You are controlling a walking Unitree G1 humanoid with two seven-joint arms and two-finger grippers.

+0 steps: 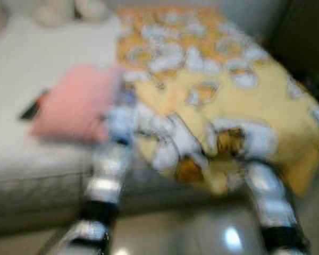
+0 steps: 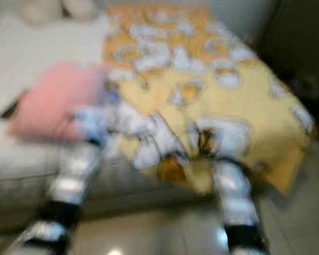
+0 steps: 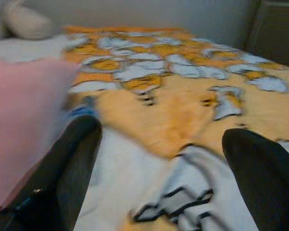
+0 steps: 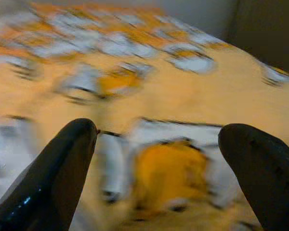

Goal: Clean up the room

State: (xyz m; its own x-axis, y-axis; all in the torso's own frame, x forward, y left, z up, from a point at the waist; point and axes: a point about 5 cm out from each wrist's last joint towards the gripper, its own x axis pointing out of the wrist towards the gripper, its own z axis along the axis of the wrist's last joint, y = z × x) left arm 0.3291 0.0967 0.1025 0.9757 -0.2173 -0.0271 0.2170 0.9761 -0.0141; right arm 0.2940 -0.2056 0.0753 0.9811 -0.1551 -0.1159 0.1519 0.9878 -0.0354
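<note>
A blanket (image 1: 223, 101) lies on the right side of the bed (image 1: 32, 159), and its near edge hangs over the front. A pillow (image 1: 74, 103) lies to its left. The legs of a plush toy lie far back.

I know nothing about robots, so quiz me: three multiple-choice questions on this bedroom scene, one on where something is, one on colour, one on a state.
1. Where does the pink pillow lie?
A. on the floor
B. on the bed, at the robot's left of the blanket
C. on top of the blanket

2. The blanket's main colour?
A. yellow
B. green
C. blue

3. How are the left gripper's fingers?
A. spread apart
C. pressed together
B. clamped on the pillow

Answers:
1 B, it rests on the white sheet beside the blanket.
2 A, yellow with white patches.
3 A, the left wrist view shows a wide gap.
</note>
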